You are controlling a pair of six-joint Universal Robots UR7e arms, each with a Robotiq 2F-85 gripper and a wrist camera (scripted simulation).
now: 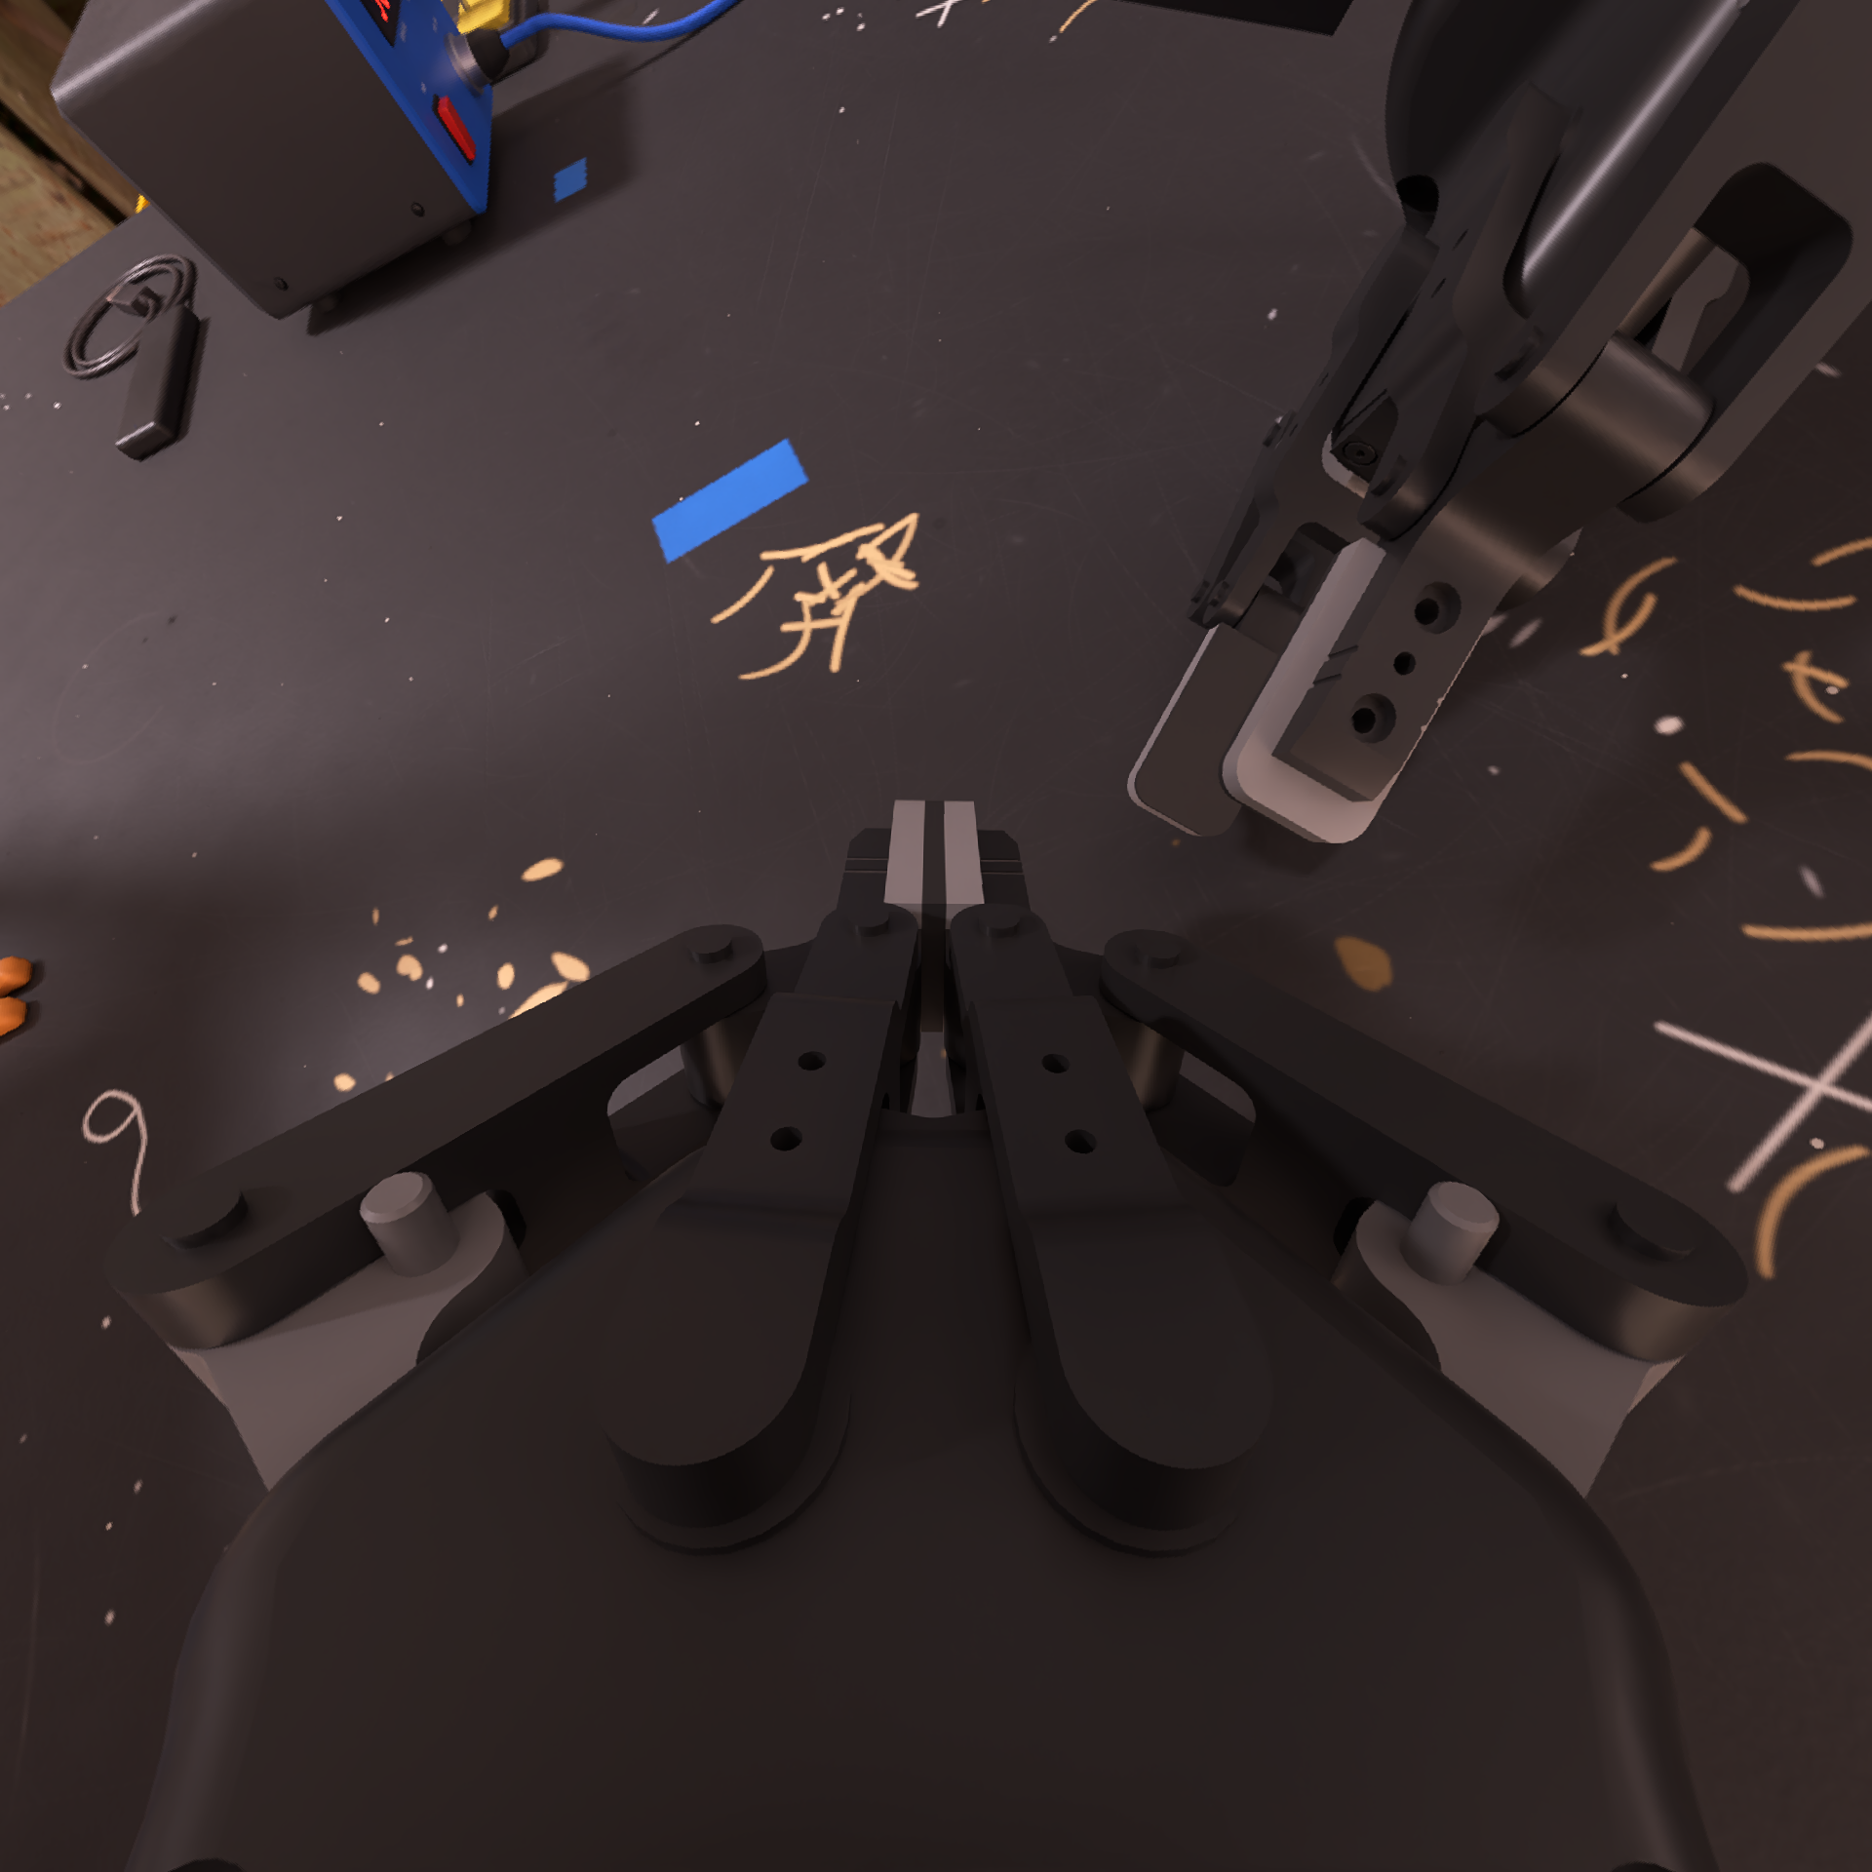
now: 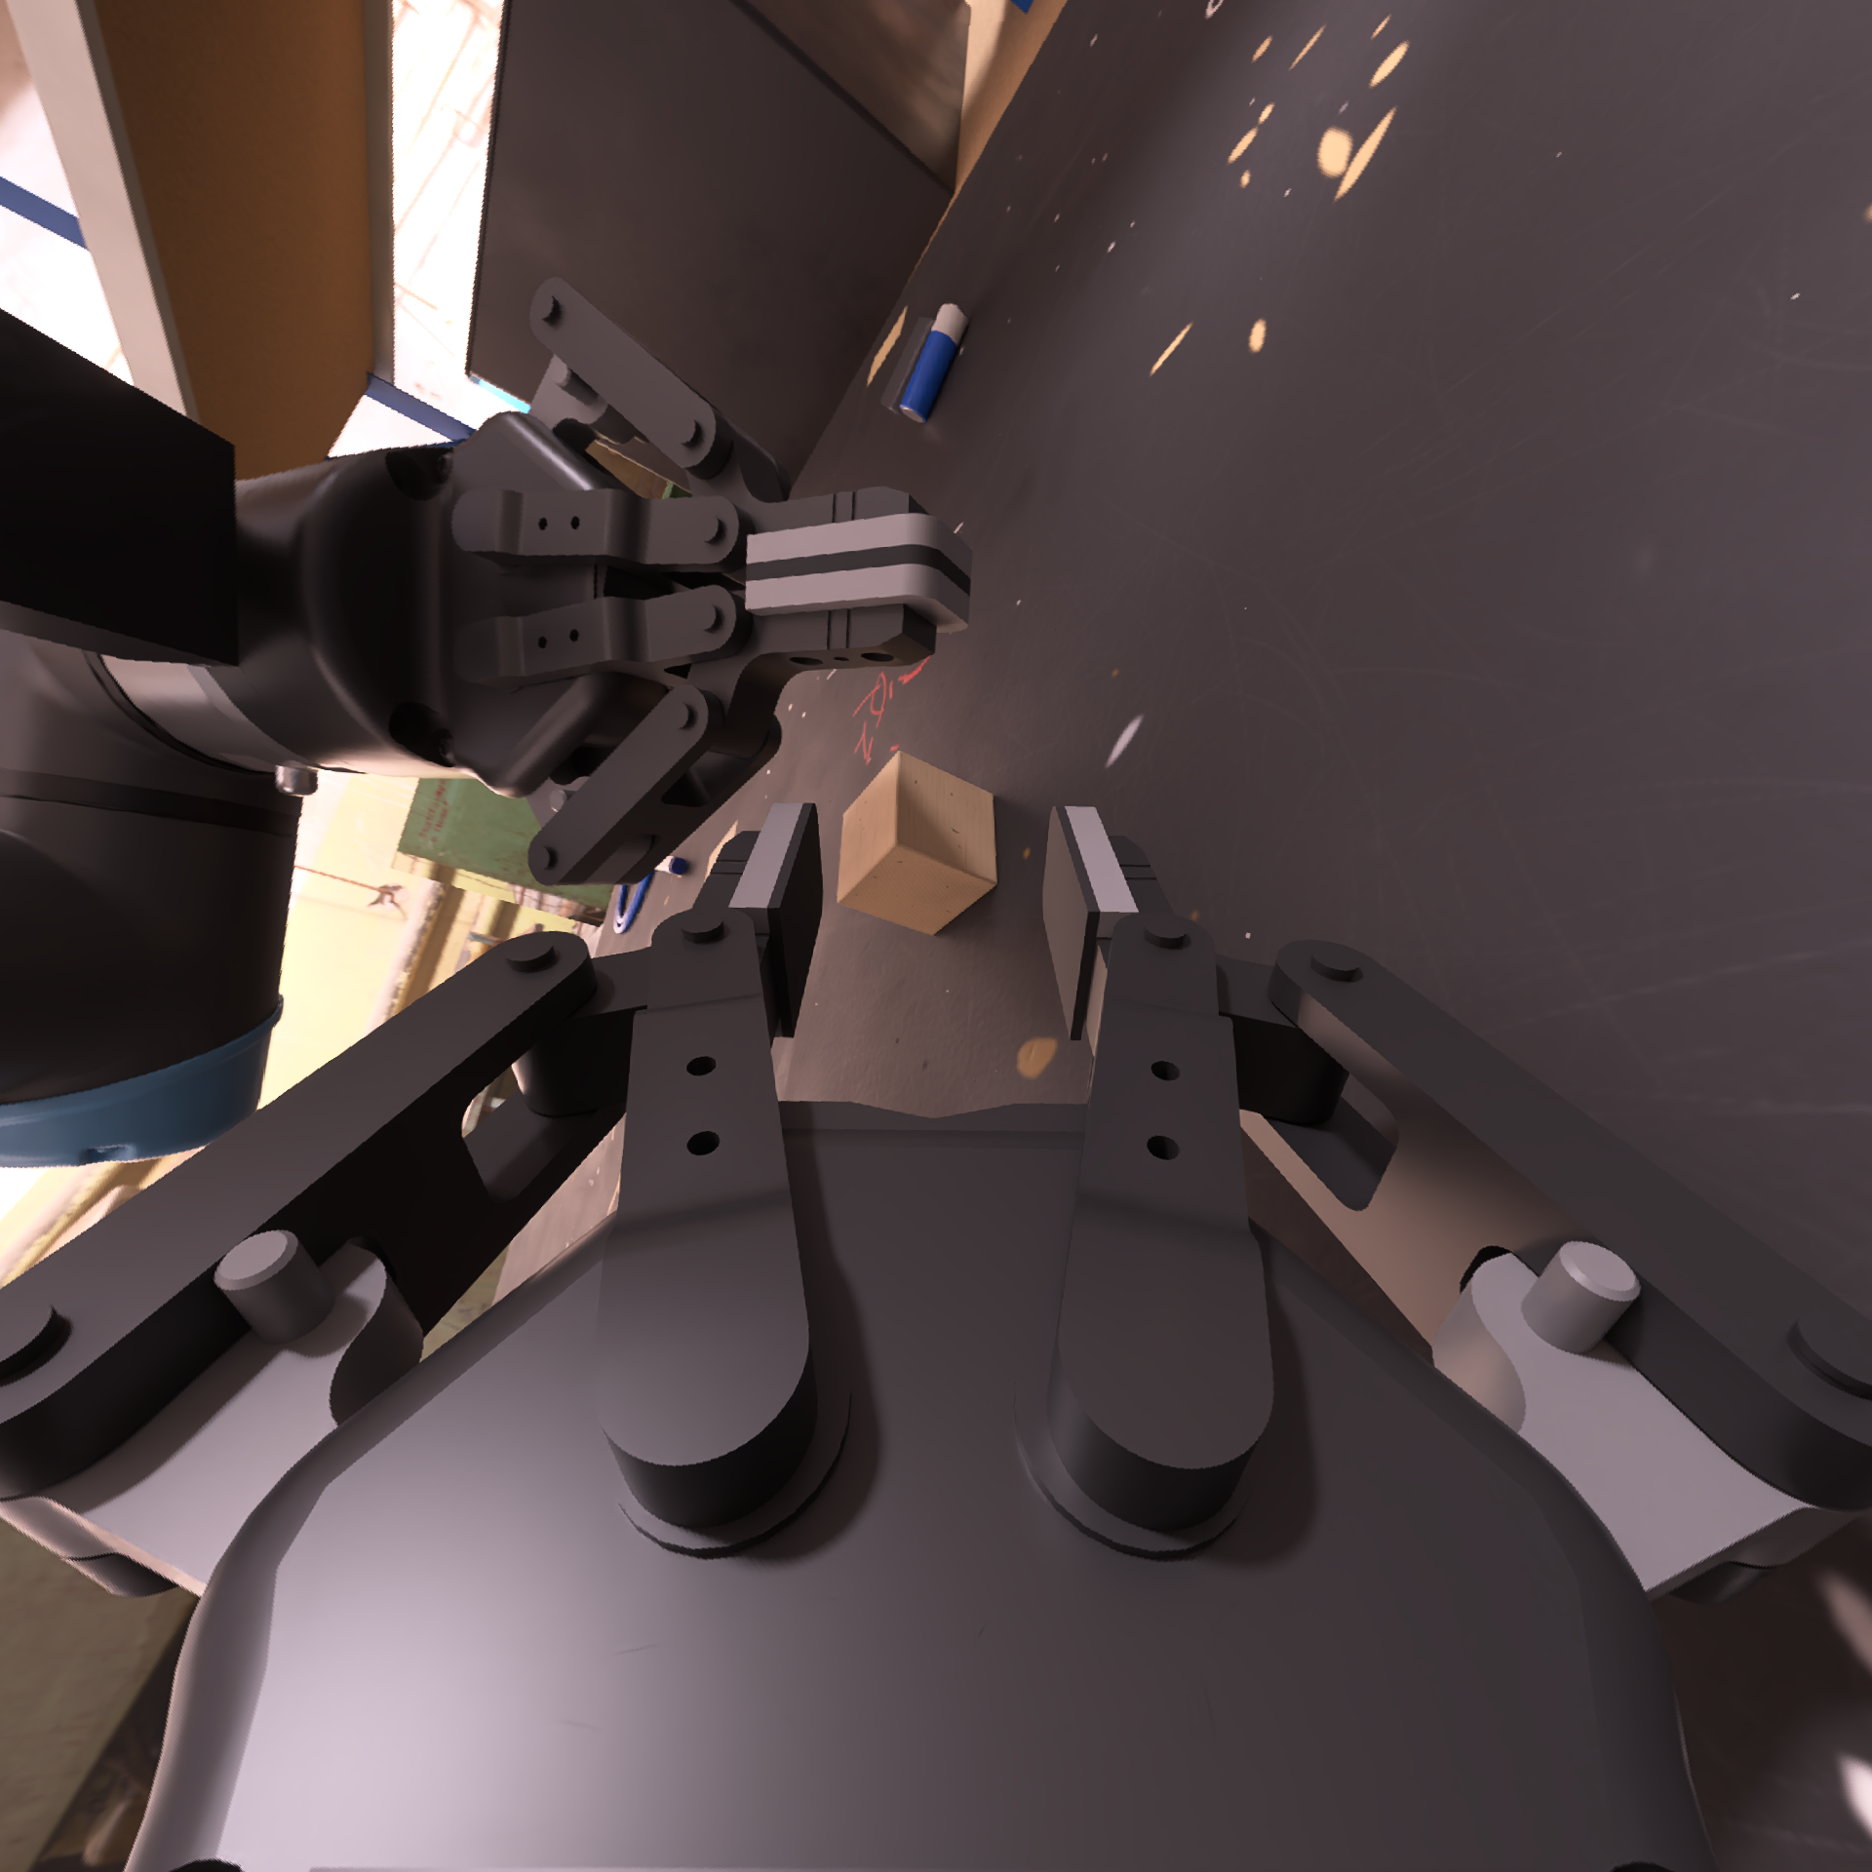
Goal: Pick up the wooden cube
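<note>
Cube (image 2: pixel 917 843) on worktop (image 2: pixel 1418 608), ungrasped: right gripper (image 2: pixel 932 891) jaws apart short of it; left gripper (image 1: pixel 933 851) jaws closed, empty.

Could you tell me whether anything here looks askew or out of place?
Only slightly: the wooden cube sits turned at an angle beyond the open right gripper fingers, its faces not square to the pads. Nothing looks spilled or damaged.

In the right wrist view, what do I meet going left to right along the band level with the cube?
Left gripper with its arm, then the right gripper's left pad, then the wooden cube beyond the open gap, then the right pad, then bare dark table.
</note>
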